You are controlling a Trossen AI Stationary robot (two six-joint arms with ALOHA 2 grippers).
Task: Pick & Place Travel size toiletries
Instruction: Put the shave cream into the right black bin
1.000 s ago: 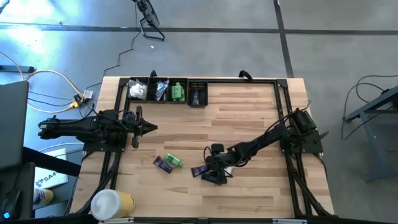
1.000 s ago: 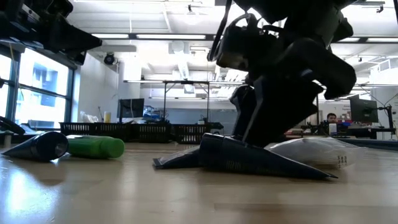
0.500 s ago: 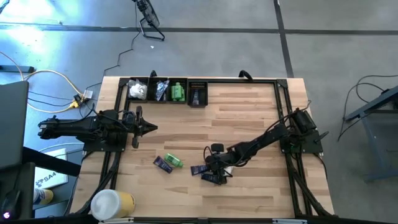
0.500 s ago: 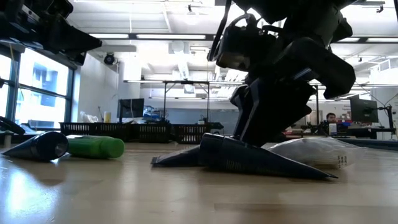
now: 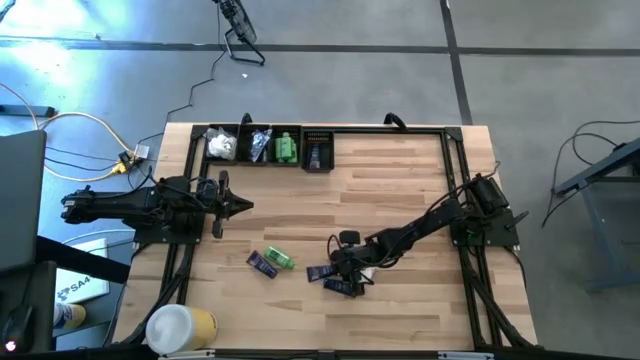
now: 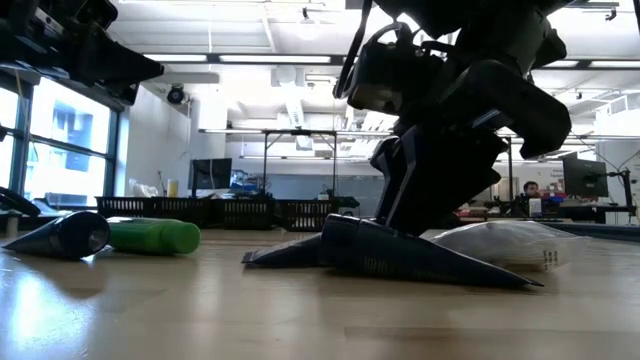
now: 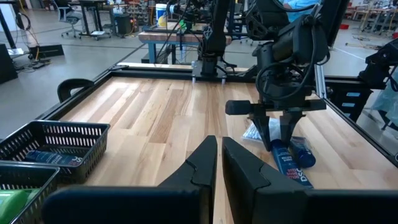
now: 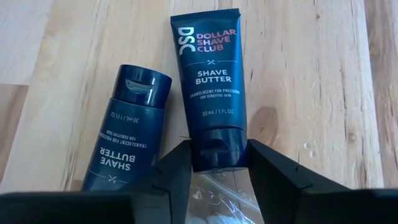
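Two dark blue tubes lie side by side on the table. My right gripper [image 8: 214,158] is shut on the farther tube [image 8: 210,81]. The nearer tube [image 8: 127,134] lies the other way round, cap away from the gripper. A clear-wrapped white packet [image 6: 510,245] lies under and behind the gripper. Left of them lie a third dark tube [image 5: 262,263] and a green bottle [image 5: 281,260]. My left gripper [image 5: 245,206] hovers shut at the table's left side, holding nothing. My right gripper pinches the farther tube's cap end [image 8: 214,146] between its two fingers [image 8: 177,168], one on each side of the cap. It comes slanting down from the table's right, in line with the tube. The tube lies flat on the table, its flat end [image 6: 250,259] pointing left.
A row of black baskets [image 5: 317,137] at the far left holds a white packet, green bottles and a dark tube. A large white-and-yellow cylinder [image 5: 180,328] stands at the near left corner. Bare wood stretches across the table's far right.
My right gripper has closed its fingers on the cap end of the farther tube without shifting its place. The tube stays lying on the table.
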